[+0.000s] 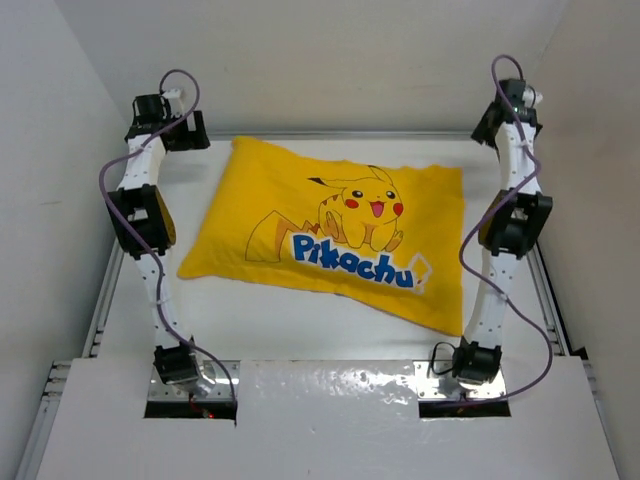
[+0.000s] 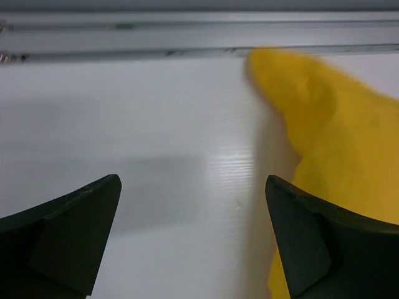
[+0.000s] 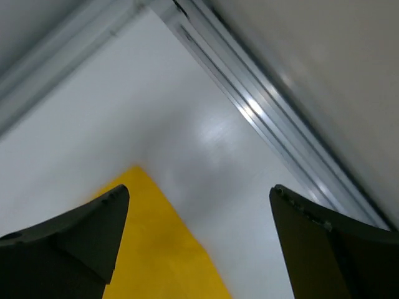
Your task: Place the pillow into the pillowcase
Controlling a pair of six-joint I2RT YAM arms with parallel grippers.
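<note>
Pillowcase: I see it print-up and puffed on the table, between the arms.
Pillow: I can't see it.
Left gripper: spread wide, empty, beside the pillowcase's far-left corner.
Right gripper: spread wide, empty, above the pillowcase's far-right corner.

Robot lab test cell: plain white panel walls across top, silver aluminium frame rails at left edge, glossy white tabletop at centre.
</note>
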